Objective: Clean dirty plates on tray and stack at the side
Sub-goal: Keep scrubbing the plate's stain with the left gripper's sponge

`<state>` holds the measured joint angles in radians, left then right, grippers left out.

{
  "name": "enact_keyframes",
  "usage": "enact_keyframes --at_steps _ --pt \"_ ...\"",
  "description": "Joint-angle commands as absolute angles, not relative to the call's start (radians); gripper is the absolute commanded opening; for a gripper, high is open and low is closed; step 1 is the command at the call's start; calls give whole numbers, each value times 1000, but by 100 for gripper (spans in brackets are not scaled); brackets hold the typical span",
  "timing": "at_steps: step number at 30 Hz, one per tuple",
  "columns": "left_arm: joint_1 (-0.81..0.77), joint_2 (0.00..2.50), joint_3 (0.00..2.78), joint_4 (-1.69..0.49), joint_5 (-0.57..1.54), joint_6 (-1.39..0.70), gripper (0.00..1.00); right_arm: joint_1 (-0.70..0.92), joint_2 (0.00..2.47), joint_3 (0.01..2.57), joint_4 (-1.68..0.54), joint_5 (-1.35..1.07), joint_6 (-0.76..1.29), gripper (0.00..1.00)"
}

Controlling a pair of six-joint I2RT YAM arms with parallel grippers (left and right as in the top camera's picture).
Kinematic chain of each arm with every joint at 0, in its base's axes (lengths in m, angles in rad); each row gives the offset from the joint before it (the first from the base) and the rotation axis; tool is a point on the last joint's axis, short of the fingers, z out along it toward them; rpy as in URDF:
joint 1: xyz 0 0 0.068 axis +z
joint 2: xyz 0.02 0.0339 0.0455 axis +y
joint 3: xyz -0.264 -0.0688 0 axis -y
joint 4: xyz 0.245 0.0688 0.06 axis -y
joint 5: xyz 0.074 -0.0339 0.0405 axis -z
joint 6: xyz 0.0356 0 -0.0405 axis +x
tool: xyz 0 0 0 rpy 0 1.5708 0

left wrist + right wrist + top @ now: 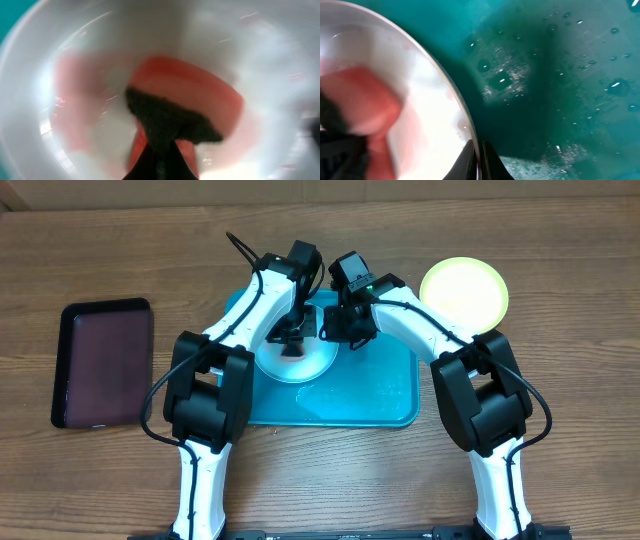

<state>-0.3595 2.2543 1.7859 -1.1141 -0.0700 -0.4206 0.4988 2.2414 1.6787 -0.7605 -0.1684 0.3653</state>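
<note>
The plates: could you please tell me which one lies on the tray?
The white plate, on the blue tray; the lime green plate lies off it, on the wooden table.

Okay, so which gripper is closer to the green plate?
Right. The right gripper pinches the rim of the white plate, on the side toward the green plate; the left gripper sits farther away, pressing a sponge into it.

The wood-grain surface [560,480] carries three things directly. A turquoise tray [380,405] lies at its middle, long sides running left to right. A smaller dark maroon tray [105,360] lies well apart to the left. A lime green plate [463,292] rests flat just beside the turquoise tray's far right corner.
</note>
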Motion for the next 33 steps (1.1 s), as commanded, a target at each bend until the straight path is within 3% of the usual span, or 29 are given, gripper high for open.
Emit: enact_keyframes --at_steps 1,10,16,21,33 --pt "-317 2260 1786 -1172 -276 -442 4 492 2269 1645 -765 -121 371 4" --pt "-307 2260 1827 -1108 -299 -475 4 492 2269 1645 -764 -121 371 4" --pt "-324 2263 1812 -1011 65 -476 4 493 2269 1645 -764 -121 371 4" --pt "-361 2267 1808 -1018 202 -417 4 492 2269 1645 -764 -121 371 4" --pt "-311 2260 1811 -1154 199 -350 4 492 2269 1645 -765 -121 371 4"
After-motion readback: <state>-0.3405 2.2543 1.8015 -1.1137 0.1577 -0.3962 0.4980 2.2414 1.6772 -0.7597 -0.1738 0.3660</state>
